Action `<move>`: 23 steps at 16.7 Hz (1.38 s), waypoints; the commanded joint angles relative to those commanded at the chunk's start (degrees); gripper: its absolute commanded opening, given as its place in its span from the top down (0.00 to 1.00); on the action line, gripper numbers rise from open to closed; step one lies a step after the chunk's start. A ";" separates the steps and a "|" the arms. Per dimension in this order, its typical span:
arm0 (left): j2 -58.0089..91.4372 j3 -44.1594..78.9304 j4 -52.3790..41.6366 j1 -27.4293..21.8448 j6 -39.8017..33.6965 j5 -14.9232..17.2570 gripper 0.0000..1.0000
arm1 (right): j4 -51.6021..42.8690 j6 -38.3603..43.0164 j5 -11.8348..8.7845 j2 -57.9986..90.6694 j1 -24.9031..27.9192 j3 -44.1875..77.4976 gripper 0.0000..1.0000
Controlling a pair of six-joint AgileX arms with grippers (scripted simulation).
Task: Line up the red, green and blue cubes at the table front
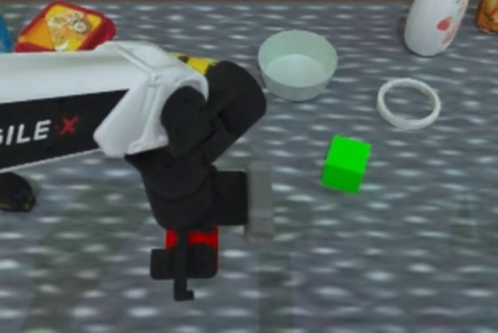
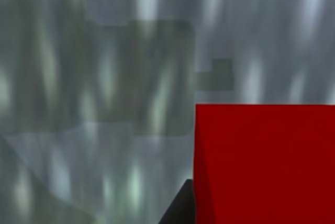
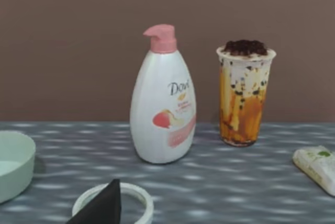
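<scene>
Red cube point(image 1: 191, 237) is pinched in the left tool point(image 1: 184, 261), lower centre of the frame. Green cube point(image 1: 345, 163) waits mid-right on the surface point(image 1: 405, 271); blue is unseen, so most remains.

The grey flecked table point(image 1: 405, 271) bears a green cube point(image 1: 346, 163), pale bowl point(image 1: 297, 64), white ring point(image 1: 408, 103) and lotion bottle point(image 1: 438, 8).

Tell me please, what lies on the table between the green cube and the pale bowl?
Nothing. In the top view, only bare flecked table separates the green cube from the pale bowl.
</scene>
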 joint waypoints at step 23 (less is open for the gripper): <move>7.74 -7.99 15.74 -0.17 -0.05 0.03 0.55 | 0.00 0.00 0.00 0.00 0.00 0.00 0.00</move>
